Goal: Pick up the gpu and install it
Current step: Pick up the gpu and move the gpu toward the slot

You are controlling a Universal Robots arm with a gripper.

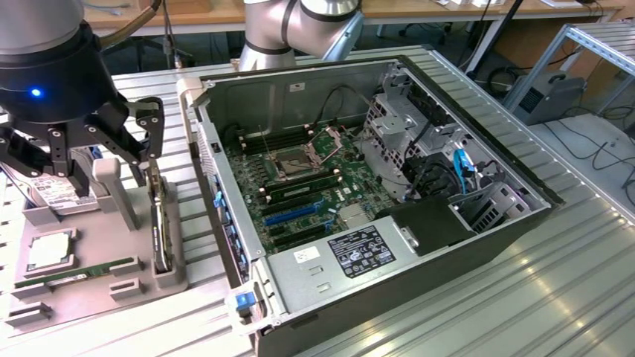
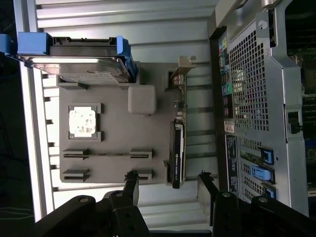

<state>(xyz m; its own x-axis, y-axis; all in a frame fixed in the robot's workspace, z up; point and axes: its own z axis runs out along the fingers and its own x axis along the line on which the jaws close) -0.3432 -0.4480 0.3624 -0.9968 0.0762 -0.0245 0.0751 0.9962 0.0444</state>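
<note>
"Where was the gpu [image 1: 157, 223]?"

"It stood on its thin side in the grey tray [image 1: 89, 301]. It ran along the tray's edge next to the computer [image 1: 397, 186]."

"And your claw [image 2: 167, 177]?"

"My claw hung over one end of the gpu. Its fingers were wide apart, and I held nothing."

"What else sat on the tray?"

"A hard drive [image 1: 50, 195] stood at one end. A square chip [image 1: 47, 251] lay by the edge away from the computer. A green stick [image 1: 79, 271] lay toward the other end."

"Was the computer open?"

"Yes, its side was off."
</note>
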